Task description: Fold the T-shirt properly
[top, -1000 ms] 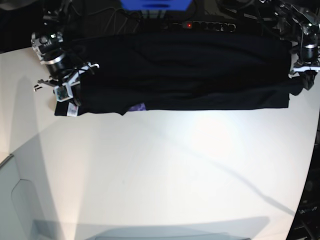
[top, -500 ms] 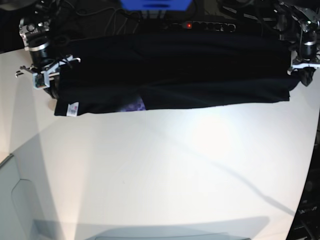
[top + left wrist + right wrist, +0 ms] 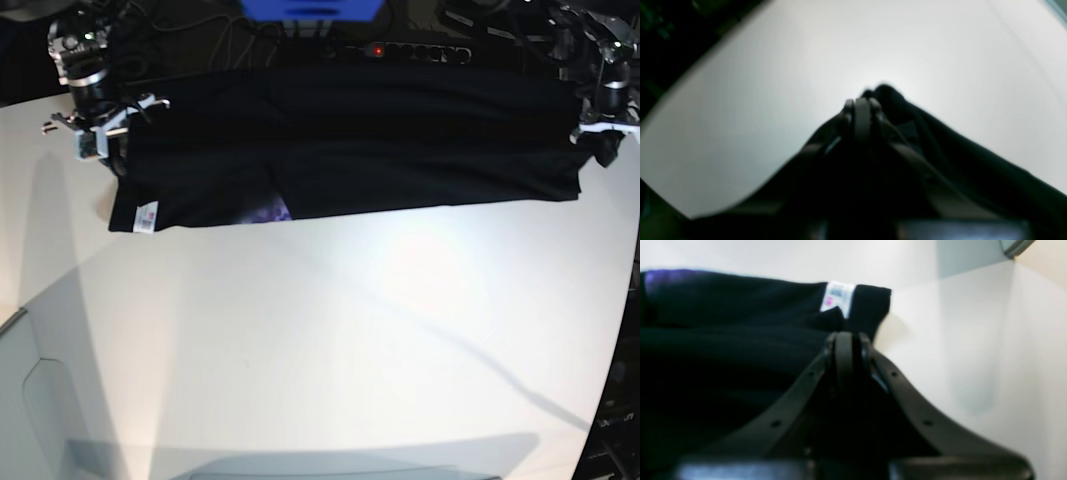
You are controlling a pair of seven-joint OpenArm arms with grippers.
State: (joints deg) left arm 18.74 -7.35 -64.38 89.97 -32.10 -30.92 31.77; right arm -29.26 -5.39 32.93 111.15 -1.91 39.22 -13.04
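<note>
- Left pincer [image 3: 862, 111] clamped on shirt [image 3: 350, 140] corner, cloth bunched just beyond its tips.
- Right pincer [image 3: 844, 346] clamped on opposite edge; tag [image 3: 837, 297] just ahead.
- Shirt stretched between both across counter [image 3: 330, 340], likely held taut for a clean fold.

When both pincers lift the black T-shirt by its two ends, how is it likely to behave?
Probably floppy: the T-shirt lies flat on the table in soft folds and bunches at the left pincer. It would likely sag in the middle between the left pincer and the right pincer. It seems light and unlikely to slip, being cloth.
</note>
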